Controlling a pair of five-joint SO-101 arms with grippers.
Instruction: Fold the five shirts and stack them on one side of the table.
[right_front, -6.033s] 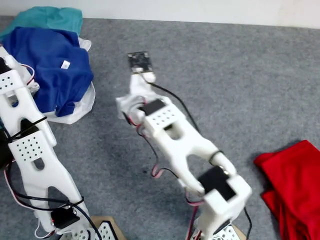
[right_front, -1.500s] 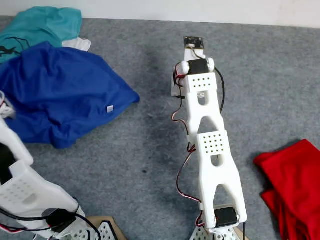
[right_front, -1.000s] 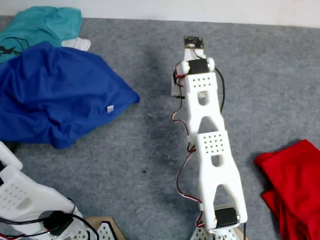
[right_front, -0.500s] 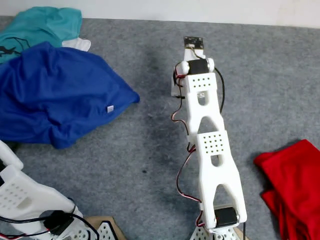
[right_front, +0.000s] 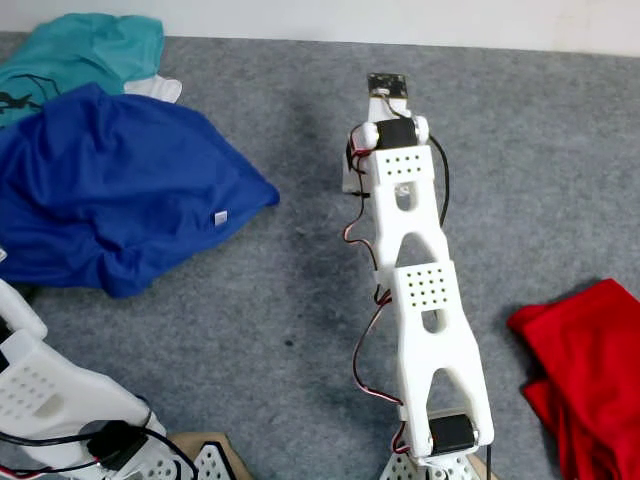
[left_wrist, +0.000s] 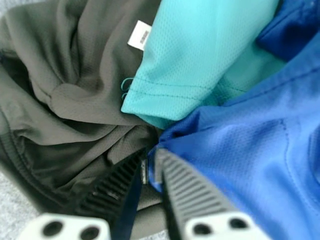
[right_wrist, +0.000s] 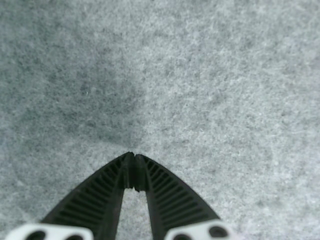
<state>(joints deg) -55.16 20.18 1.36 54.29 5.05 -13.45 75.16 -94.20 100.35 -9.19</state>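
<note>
**High view:** Blue shirt (right_front: 120, 190), crumpled and spread at the far left of the grey table (right_front: 300, 320). Teal shirt (right_front: 95, 45) behind it, partly under it. Red shirt (right_front: 590, 380) bunched at the right edge, well apart from the others. Right arm (right_front: 420, 290) stretched over the middle; left arm (right_front: 50, 390) at the near-left corner.

**Left wrist view:** Left gripper (left_wrist: 150, 167) pinching the blue shirt's edge. Teal shirt and dark grey shirt (left_wrist: 60, 100) just beside it, overlapping.

**Right wrist view:** Right gripper (right_wrist: 134, 172) with fingers pressed together, over bare grey table.
</note>
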